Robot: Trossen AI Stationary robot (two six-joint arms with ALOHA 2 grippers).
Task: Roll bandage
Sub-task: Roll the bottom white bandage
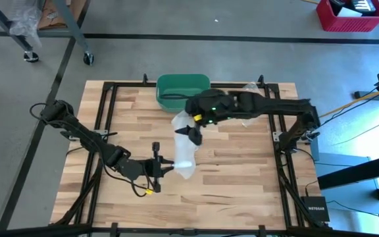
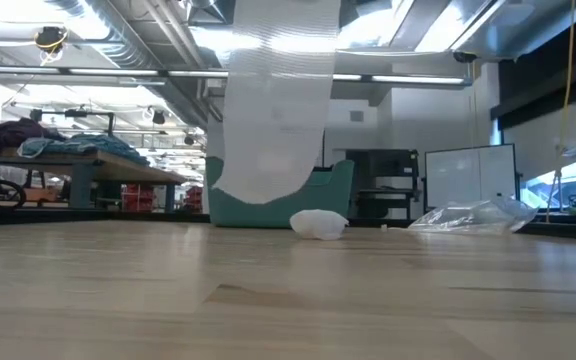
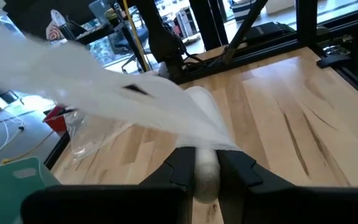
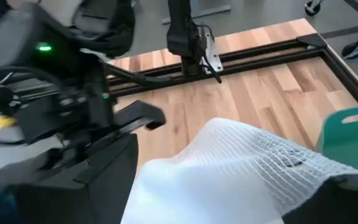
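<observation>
The bandage (image 1: 184, 155) is a white mesh strip held up over the table's middle. Its rolled end (image 3: 207, 177) sits between the fingers of my left gripper (image 1: 174, 168), which is shut on it. From there the strip runs toward the far edge, up to my right gripper (image 1: 193, 135). That gripper stands wide open with the mesh (image 4: 247, 168) passing between its fingers. In the low view a broad stretch of the bandage (image 2: 273, 100) hangs down, its lower edge clear of the table. My left gripper pinches the bandage's rolled end (image 3: 207, 163) between its two fingers, which come nearly level from the table's left. The roll is lifted clear, and the strip leads away from it toward my right gripper. My right gripper's fingers stand on either side of the mesh (image 4: 303, 162); whether one finger (image 4: 347, 190) touches it, I cannot tell.
A green bin (image 1: 183, 89) stands at the far edge, with a clear plastic bag (image 2: 468, 215) to its right. A small white crumpled thing (image 2: 318, 225) lies on the table in front of the bin. Black frame rails (image 1: 104, 118) run along the table's sides.
</observation>
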